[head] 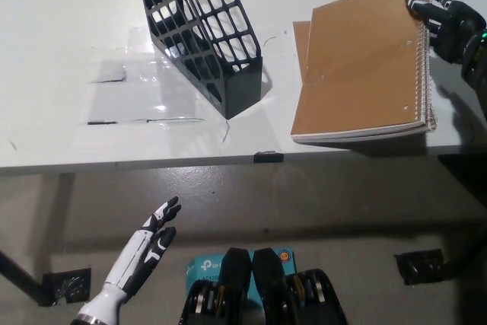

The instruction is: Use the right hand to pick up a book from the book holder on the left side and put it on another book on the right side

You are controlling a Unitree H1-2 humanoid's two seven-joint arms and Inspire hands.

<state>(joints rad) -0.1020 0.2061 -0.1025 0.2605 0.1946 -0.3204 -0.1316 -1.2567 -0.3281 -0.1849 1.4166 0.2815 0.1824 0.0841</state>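
A: Head view first. Where is the book?

B: The book (364, 66), brown-covered with a spiral binding along its right edge, is held up off the table (68, 43) at the right by the right hand. It is held tilted above a second book (301, 45), of which only a brown strip shows at its upper left. The top one is slightly askew, its lower left corner close to the table's front edge.

A: And the right hand?

B: The black right hand (445, 27) is at the book's upper right corner, by the spiral. Its fingers (418, 5) lie on the cover's edge there, holding it up.

A: The holder?

B: The black lattice holder (199, 28) stands on the table left of the books, well apart from them, its low solid end toward the front edge. No book shows inside it.

A: The other hand?

B: The white left hand (148, 245) hangs below the table at lower left, fingers straight and slightly spread, holding nothing.

A: Anything else?

B: Only this one view is given.
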